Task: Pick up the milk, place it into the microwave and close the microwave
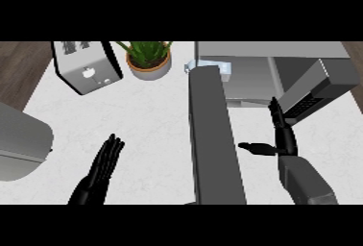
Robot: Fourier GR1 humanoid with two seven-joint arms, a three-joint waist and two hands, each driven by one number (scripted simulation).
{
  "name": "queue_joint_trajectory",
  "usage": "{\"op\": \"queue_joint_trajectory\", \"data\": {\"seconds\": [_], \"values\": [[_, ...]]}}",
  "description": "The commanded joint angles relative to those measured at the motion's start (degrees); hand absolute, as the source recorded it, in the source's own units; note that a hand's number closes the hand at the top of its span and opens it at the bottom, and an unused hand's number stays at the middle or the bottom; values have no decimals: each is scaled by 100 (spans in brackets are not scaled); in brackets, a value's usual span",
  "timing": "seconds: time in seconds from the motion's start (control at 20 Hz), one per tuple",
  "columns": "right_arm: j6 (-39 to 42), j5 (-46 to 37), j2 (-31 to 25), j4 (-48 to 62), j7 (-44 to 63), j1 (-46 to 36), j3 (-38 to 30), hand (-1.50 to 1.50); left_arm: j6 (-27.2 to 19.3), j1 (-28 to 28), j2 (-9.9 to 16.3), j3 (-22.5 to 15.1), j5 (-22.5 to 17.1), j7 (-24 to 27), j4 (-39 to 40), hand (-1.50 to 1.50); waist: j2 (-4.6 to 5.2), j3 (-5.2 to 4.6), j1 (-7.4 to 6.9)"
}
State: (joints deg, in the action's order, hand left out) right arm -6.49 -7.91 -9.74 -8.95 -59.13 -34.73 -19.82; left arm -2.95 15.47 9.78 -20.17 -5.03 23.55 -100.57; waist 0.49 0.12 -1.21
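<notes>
1. Head view, the layout: the microwave (284, 72) sits at the upper right of the frame with its door (212, 139) swung wide open, so the door's long grey edge runs down the middle of the picture from top to bottom. My guess is it stands open so the carton can go in.

2. Head view, the task's thing: the milk (212, 66) looks to be the small pale blue-white carton at top centre, just past the door's upper end and at the mouth of the microwave. It is partly hidden by the door, so I cannot tell whether it stands fully inside the cavity or just at its sill. No hand touches it.

3. Head view, right hand (282, 137): it stands to the right of the door, in the centre right of the frame, forearm rising from the lower edge. Its fingers point straight up the frame and the thumb sticks out left toward the door; the fingers are straight and grip nothing. It seems placed on the door's inner side, not where it could push it shut.

4. Head view, left hand (102, 168): at the lower left, resting above the white tabletop (149, 120), fingers straight and together, holding nothing.

5. Head view, the rest: a toaster (86, 67) at the upper left and a potted plant (147, 60) beside it stay clear of the door's path.
</notes>
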Motion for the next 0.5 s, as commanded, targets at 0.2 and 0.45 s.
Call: {"op": "queue_joint_trajectory", "data": {"seconds": [0.2, 0.45], "values": [[1551, 353, 100, -464, -669, 766, -67, -150, 654, 93, 371, -170, -394, -623, -455, -150, -72, -10, 156], [2178, 532, -33, -1097, -537, 1181, 33, -150, 523, -402, 163, -259, 147, -380, 527, 150, -75, -18, 217]]}}
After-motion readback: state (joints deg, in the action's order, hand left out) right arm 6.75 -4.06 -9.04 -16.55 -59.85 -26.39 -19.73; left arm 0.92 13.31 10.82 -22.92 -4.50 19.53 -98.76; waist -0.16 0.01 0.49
